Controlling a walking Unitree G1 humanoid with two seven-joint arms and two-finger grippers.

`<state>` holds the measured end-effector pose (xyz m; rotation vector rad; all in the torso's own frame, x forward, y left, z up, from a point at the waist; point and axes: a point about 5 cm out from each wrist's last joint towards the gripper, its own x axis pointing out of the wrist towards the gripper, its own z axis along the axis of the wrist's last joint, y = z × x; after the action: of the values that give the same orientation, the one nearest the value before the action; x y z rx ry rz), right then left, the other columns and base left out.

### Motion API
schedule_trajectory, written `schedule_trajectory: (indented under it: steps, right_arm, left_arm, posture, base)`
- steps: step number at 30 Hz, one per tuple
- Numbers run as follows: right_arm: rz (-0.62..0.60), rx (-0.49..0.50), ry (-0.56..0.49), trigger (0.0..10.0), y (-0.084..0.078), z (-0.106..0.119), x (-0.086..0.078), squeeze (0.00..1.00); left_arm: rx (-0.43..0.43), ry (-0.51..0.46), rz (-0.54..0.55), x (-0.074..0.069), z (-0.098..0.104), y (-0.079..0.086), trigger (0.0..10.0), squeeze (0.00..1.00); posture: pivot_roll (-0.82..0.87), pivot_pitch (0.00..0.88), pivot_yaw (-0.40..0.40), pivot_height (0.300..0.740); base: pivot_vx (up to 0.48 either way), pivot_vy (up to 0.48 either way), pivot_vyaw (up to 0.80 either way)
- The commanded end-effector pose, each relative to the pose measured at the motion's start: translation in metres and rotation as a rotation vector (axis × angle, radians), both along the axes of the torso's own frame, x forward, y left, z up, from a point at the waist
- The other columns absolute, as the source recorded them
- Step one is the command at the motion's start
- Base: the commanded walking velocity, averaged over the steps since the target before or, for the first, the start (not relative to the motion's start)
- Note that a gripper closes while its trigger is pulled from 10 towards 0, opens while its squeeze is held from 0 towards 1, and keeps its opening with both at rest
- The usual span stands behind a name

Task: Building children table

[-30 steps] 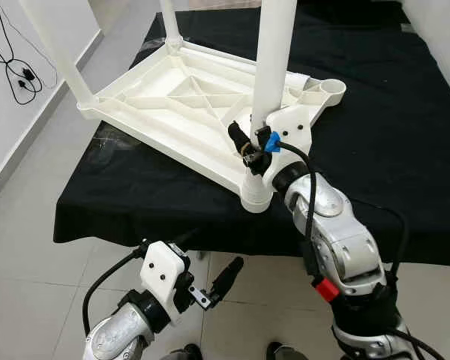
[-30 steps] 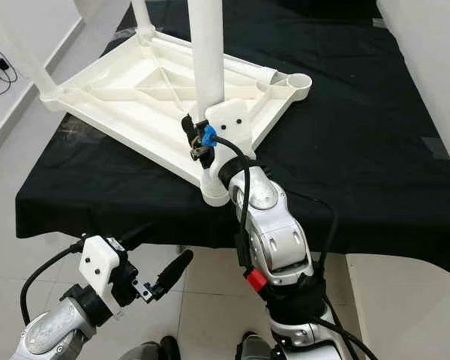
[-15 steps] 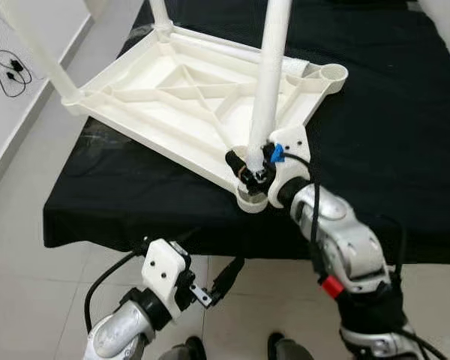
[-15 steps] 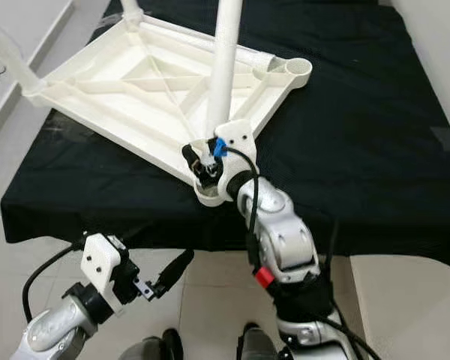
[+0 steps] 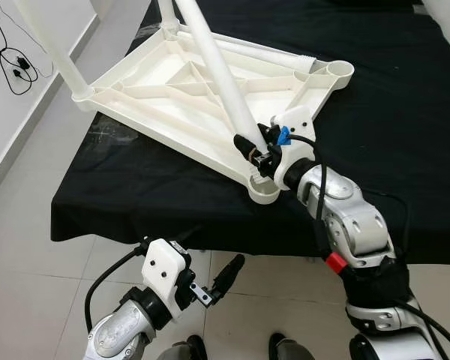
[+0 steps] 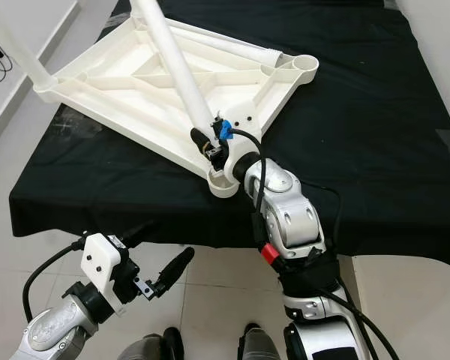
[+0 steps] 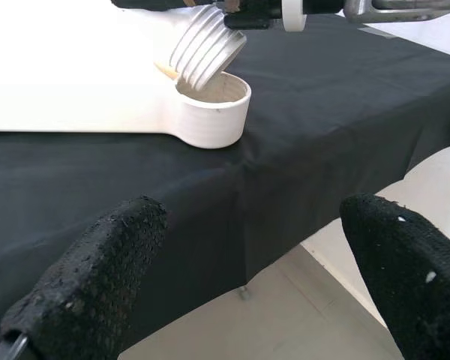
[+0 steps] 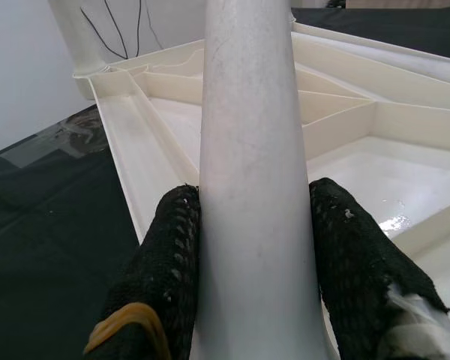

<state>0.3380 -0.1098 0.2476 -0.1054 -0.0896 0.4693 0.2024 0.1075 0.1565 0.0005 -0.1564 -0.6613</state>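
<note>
Leg (image 5: 217, 75) has swung over since a second ago: it stood near upright in the right gripper (image 5: 256, 147), now it leans hard away from the robot and toward its left, across the upturned tabletop (image 5: 165, 82). Head camera also shifted a bit, but the tilt relative to the tabletop is real. In the left wrist view the leg's threaded end (image 7: 207, 46) sits cocked at the mouth of the corner socket (image 7: 213, 112), touching the rim on one side, not seated. Judgement: the leg is misaligned with the socket, so it looks like it needs to come back upright before screwing in; this leg is not yet fitted.

Right gripper: fingers closed around the leg just above the threads, one black pad (image 8: 169, 255) pressing each side of the white tube, narrow opening set by the tube. The socket is right below the gripper, at the near edge of the black-covered counter (image 5: 405, 150).

Left gripper (image 5: 219, 281): about level with the counter top, nearer than the counter edge, fingers spread wide, holding nothing, pointed toward the socket.

Beyond the right gripper: the tabletop lies underside up, ribs showing. Far side has another fitted leg (image 5: 52, 49) at the left corner and an open socket (image 5: 339, 70) at the right corner.
</note>
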Motion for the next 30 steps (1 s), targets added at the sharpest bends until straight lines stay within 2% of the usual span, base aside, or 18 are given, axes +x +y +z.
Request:
schedule_trajectory:
  steps: [1,3,4,6,7,8,9,10,11,12,14,17,18,20,21,22,24,30]
  right_arm:
    - [-0.006,0.048,-0.020,0.0,-0.001,0.002,0.001,0.00]
    - [-0.012,0.066,-0.026,0.0,-0.002,0.003,0.001,0.00]
    - [-0.023,0.163,-0.042,0.0,-0.005,0.009,0.004,0.00]
    - [-0.024,0.186,-0.046,0.0,-0.006,0.010,0.004,0.00]
    - [-0.011,0.300,-0.056,0.0,-0.008,0.018,0.005,0.00]
    - [-0.011,0.300,-0.056,0.0,-0.008,0.018,0.005,0.00]
    - [0.013,0.413,-0.071,0.0,-0.011,0.025,0.006,0.00]
    - [0.013,0.413,-0.071,0.0,-0.011,0.025,0.006,0.00]
    - [0.127,0.590,-0.106,0.0,-0.014,0.037,0.001,0.00]
    - [0.127,0.590,-0.106,0.0,-0.014,0.037,0.001,0.00]
    - [0.281,0.636,-0.134,0.0,-0.014,0.041,-0.010,0.00]
    - [0.335,0.595,-0.153,0.0,-0.013,0.040,-0.015,0.00]
    - [0.378,0.536,-0.167,0.0,-0.012,0.037,-0.020,0.00]
    - [0.378,0.536,-0.167,0.0,-0.012,0.037,-0.020,0.00]
    - [0.394,0.442,-0.178,0.0,-0.011,0.033,-0.023,0.00]
    - [0.394,0.442,-0.178,0.0,-0.011,0.033,-0.023,0.00]
    - [0.384,0.270,-0.206,0.0,-0.009,0.025,-0.023,0.00]
    - [0.380,0.171,-0.269,0.0,-0.004,0.030,-0.023,0.00]
  left_arm:
    - [-0.012,0.042,0.064,0.009,-0.002,0.007,10.0,0.00]
    - [-0.020,0.043,0.083,0.014,0.000,0.009,10.0,0.00]
    - [-0.046,0.052,0.124,0.025,0.004,0.012,10.0,0.00]
    - [-0.052,0.055,0.132,0.027,0.005,0.013,10.0,0.00]
    - [-0.089,0.052,0.141,0.036,0.013,0.014,10.0,0.00]
    - [-0.089,0.052,0.141,0.036,0.013,0.014,10.0,0.00]
    - [-0.143,0.042,0.147,0.045,0.024,0.017,10.0,0.00]
    - [-0.143,0.042,0.147,0.045,0.024,0.017,10.0,0.00]
    - [-0.294,-0.002,0.140,0.061,0.056,0.022,10.0,0.00]
    - [-0.294,-0.002,0.140,0.061,0.056,0.022,10.0,0.00]
    - [-0.427,-0.054,0.080,0.068,0.088,0.027,10.0,0.00]
    - [-0.481,-0.084,0.034,0.069,0.103,0.029,10.0,0.00]
    - [-0.552,-0.101,-0.035,0.069,0.118,0.029,10.0,0.00]
    - [-0.552,-0.101,-0.035,0.069,0.118,0.029,10.0,0.00]
    - [-0.630,-0.122,-0.127,0.068,0.135,0.030,10.0,0.00]
    - [-0.630,-0.122,-0.127,0.068,0.135,0.030,10.0,0.00]
    - [-0.786,-0.167,-0.323,0.066,0.173,0.032,10.0,0.00]
    - [-0.865,-0.177,-0.388,0.076,0.200,0.037,10.0,0.00]
  posture:
    - [0.00,0.262,0.056,0.740]
    - [0.00,0.262,0.056,0.740]
    - [0.00,0.248,0.053,0.740]
    - [0.00,0.248,0.053,0.740]
    - [0.00,0.239,0.049,0.740]
    - [0.00,0.239,0.049,0.740]
    - [0.00,0.228,0.047,0.740]
    - [0.00,0.228,0.047,0.740]
    - [-0.01,0.210,0.043,0.740]
    - [-0.01,0.210,0.043,0.740]
    - [0.00,0.203,0.041,0.740]
    - [-0.01,0.186,0.041,0.740]
    - [-0.01,0.176,0.040,0.740]
    - [-0.01,0.176,0.040,0.740]
    - [-0.01,0.166,0.037,0.740]
    - [-0.01,0.166,0.037,0.740]
    - [-0.03,0.140,0.037,0.740]
    - [-0.03,0.126,0.039,0.740]
  base:
    - [0.000,0.000,0.00]
    - [0.000,0.000,0.00]
    - [0.000,0.000,0.00]
    - [0.000,0.000,0.00]
    - [0.000,0.000,0.00]
    - [0.000,0.000,0.00]
    - [0.000,0.000,0.00]
    - [0.000,0.000,0.00]
    - [0.000,0.000,0.00]
    - [0.000,0.000,0.00]
    - [0.000,0.000,0.00]
    - [0.000,0.000,0.00]
    - [0.000,0.000,0.00]
    - [0.000,0.000,0.00]
    - [0.000,0.000,0.00]
    - [0.000,0.000,0.00]
    - [0.000,0.000,0.00]
    - [0.000,0.000,0.00]
